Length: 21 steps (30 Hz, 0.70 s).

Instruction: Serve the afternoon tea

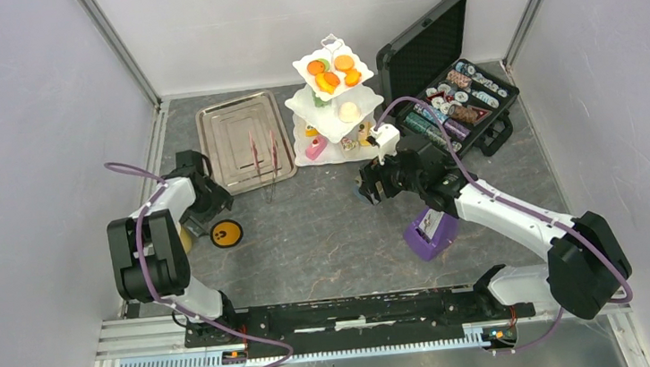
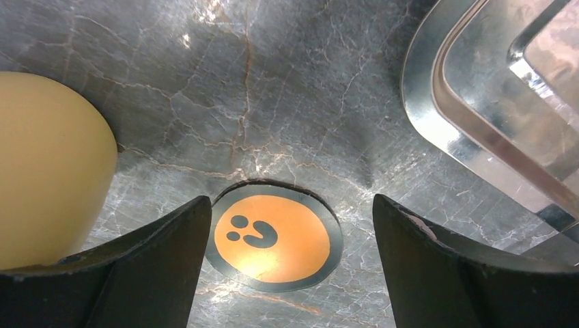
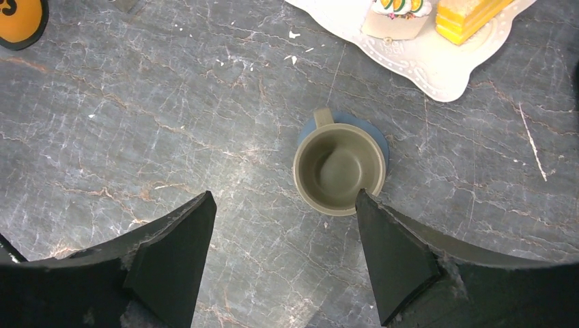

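The cup [image 3: 339, 171] sits empty on a blue coaster [image 3: 379, 139], just in front of the stand [image 3: 437, 68], whose lowest tier holds pastries [image 3: 471, 17]. The cup is not centred on the coaster, which shows only along one side. The right gripper [image 3: 283, 198] hangs over it with its jaws spread wide and nothing in them. The cup is not midway between them: from the wrist view, one fingertip seems to lie right at the rim while the other is well apart.

That offset is what I'd worry about. If the arm drops straight down, the near finger could land on the rim instead of beside it, tipping the cup or dragging it off its coaster. If it closes from here, the fingers would shut on air above the cup. A shove toward the stand could also bump the scalloped edge.

Across the table [image 2: 273, 102], the left gripper [image 2: 290, 205] is also wide open and empty, straddling the orange coaster [image 2: 273, 236]. The mug [image 2: 48, 171] is just beside one finger and the tray [image 2: 478, 102] is close on the other side. The coaster lies flat, so I think a pinch could skate off it. A finger swinging outward could nudge the mug or catch the tray's rim.
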Tool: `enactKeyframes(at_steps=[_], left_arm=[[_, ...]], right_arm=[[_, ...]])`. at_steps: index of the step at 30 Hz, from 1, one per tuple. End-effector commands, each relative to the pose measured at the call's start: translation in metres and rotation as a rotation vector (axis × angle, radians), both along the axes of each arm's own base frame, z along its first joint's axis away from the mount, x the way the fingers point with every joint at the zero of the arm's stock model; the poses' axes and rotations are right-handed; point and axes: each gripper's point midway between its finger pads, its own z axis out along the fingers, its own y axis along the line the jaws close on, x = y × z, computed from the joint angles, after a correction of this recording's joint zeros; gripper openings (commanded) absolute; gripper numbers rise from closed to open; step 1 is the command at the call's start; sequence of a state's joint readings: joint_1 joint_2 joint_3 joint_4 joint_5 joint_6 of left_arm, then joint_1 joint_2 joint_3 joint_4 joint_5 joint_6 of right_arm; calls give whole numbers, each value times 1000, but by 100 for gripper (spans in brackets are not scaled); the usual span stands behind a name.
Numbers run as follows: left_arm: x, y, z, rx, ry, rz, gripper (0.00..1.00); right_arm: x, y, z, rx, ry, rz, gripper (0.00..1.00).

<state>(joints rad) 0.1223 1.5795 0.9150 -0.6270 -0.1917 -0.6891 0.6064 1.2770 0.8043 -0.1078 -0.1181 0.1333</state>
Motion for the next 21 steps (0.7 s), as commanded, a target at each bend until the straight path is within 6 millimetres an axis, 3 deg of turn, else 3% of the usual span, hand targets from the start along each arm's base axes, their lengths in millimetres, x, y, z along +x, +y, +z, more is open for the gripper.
enactKeyframes(at_steps=[1, 13, 18, 21], left_arm=[[3, -4, -9, -34, -17, 38, 93], [-11, -35, -16, -148, -8, -4, 88], [-22, -64, -11, -187, -17, -52, 86], [-32, -94, -11, -200, -6, -119, 86]], right_arm=[[3, 7, 12, 46, -39, 21, 82], [4, 9, 8, 46, -24, 22, 82], [2, 10, 3, 32, -13, 29, 83], [2, 13, 2, 25, -10, 31, 83]])
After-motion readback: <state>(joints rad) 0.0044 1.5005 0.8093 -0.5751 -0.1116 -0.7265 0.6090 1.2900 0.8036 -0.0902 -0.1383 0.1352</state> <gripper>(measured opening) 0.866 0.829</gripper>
